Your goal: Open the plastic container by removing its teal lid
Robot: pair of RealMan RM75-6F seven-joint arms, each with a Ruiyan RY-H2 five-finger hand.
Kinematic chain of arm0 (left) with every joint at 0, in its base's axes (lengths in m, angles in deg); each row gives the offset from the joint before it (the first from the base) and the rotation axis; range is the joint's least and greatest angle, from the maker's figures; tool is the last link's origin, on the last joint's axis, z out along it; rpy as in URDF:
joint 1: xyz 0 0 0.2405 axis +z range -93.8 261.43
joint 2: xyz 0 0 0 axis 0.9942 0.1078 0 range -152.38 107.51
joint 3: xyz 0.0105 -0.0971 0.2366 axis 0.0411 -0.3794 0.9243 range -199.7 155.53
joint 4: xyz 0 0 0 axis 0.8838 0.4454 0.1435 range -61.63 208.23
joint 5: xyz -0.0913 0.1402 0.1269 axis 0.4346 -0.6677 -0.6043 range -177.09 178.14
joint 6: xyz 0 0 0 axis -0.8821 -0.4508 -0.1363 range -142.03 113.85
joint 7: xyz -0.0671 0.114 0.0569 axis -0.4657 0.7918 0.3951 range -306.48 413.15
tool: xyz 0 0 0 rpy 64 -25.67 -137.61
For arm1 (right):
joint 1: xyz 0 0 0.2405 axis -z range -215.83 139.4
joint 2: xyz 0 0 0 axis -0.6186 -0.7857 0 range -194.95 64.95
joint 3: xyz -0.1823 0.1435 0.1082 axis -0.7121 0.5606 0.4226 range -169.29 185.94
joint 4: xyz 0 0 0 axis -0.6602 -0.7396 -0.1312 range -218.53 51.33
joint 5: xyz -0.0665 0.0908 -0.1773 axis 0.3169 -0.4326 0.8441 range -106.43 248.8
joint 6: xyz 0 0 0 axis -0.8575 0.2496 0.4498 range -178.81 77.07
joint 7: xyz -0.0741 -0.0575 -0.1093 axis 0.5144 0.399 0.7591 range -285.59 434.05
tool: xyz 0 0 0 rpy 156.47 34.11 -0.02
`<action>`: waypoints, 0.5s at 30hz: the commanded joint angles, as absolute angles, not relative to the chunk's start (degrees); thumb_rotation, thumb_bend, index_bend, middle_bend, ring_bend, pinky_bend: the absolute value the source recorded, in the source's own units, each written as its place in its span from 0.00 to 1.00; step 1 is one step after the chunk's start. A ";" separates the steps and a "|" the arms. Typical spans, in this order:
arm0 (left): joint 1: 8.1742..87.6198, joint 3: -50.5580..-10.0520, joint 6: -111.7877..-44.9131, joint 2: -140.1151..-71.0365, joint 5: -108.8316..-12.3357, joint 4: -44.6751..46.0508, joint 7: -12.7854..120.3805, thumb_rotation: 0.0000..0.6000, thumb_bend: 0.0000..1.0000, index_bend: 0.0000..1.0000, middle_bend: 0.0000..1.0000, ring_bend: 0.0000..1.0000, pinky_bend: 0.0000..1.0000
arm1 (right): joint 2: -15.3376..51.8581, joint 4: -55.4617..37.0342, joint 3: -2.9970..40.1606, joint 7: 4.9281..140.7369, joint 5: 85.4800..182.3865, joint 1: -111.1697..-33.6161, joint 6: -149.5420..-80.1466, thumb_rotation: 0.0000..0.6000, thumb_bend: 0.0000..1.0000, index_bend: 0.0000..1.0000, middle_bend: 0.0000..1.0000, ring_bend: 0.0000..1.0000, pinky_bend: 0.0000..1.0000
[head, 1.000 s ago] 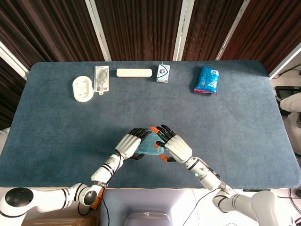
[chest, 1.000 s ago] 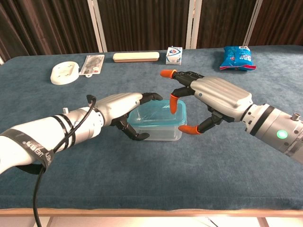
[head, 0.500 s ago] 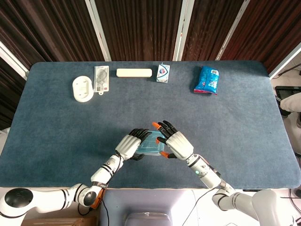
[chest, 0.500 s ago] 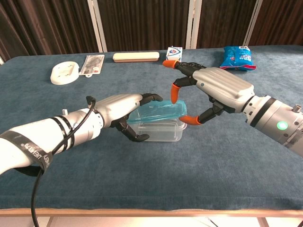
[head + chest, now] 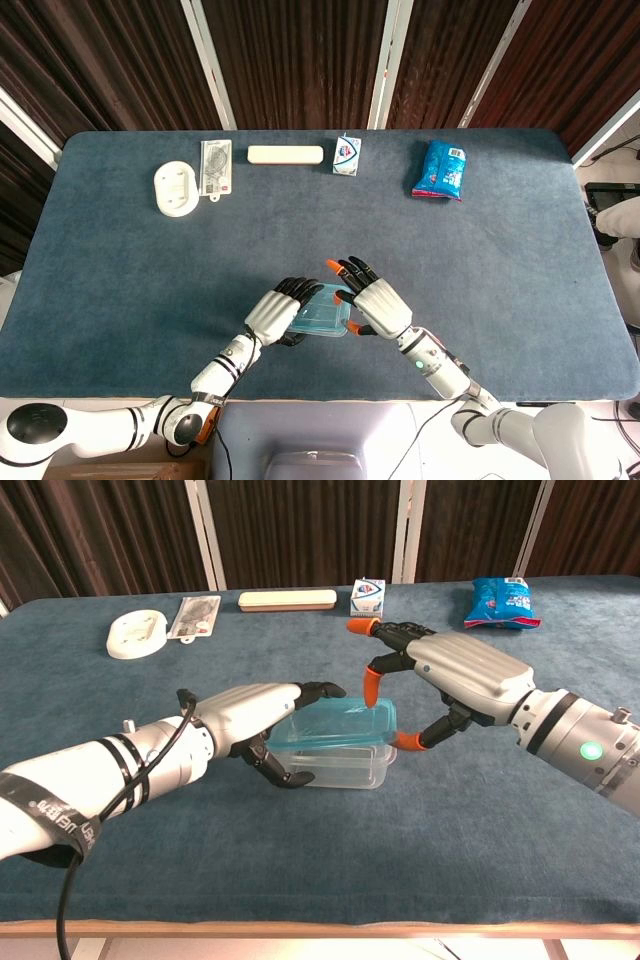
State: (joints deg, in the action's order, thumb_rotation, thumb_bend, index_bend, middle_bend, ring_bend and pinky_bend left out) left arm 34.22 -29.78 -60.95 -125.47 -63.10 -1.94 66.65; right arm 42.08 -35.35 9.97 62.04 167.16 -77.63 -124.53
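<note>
The clear plastic container stands near the table's front edge, also seen from above as the container. My left hand grips its left end, fingers over the back side and thumb at the front wall. The teal lid lies loose on top, raised at its right end. My right hand pinches that right end between an orange-tipped finger above and the thumb below. In the head view the left hand and right hand flank the lid.
Along the far edge lie a white round dish, a clear packet, a cream oblong case, a small carton and a blue snack bag. The table's front edge runs just behind my wrists.
The right hand has pried the lid's right end up off the container. Both hands and the container have shifted slightly toward the front edge.
</note>
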 commanded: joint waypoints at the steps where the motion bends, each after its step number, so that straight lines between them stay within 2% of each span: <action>1: 34.57 -29.82 -61.78 -125.80 -64.36 -1.78 65.76 1.00 0.31 0.02 0.04 0.00 0.16 | 42.31 -35.49 9.95 62.13 167.27 -77.78 -124.54 1.00 0.44 0.60 0.06 0.00 0.00; 15: 35.08 -30.16 -62.01 -126.37 -65.56 -1.29 64.87 1.00 0.31 0.01 0.03 0.00 0.15 | 44.95 -37.84 10.18 62.49 167.45 -78.28 -125.35 1.00 0.50 0.67 0.10 0.00 0.00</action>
